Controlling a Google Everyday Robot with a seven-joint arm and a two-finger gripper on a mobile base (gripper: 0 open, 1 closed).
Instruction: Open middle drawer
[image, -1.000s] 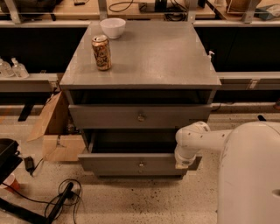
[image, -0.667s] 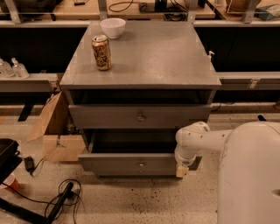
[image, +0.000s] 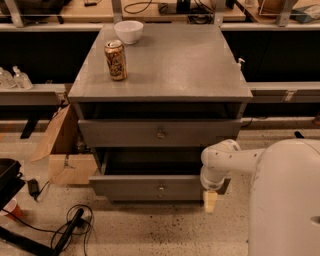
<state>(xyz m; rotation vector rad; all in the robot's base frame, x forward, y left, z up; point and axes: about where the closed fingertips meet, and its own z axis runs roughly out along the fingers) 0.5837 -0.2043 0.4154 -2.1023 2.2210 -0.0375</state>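
Note:
The grey cabinet (image: 160, 75) shows two drawer fronts. The upper front (image: 125, 134) with a small round knob (image: 160, 134) sits under the top, with a dark gap above it. Below it, the middle drawer (image: 130, 186) is pulled out, with its dark interior (image: 150, 162) showing behind its flat front and small knob (image: 161, 188). My gripper (image: 210, 200) hangs at the end of the white arm (image: 220, 162). It points down at the floor, just in front of the right end of the pulled-out front. Any drawer below is hidden.
A drink can (image: 115, 60) and a white bowl (image: 128, 31) stand on the cabinet top. A cardboard box (image: 60, 150) sits left of the cabinet. Black cables (image: 70, 227) and a black base (image: 7, 180) lie on the floor at the left. My white body (image: 285, 200) fills the lower right.
The gripper has opened wider at the drawer's right end, so its cream tip now shows against the floor. The drawers have not moved.

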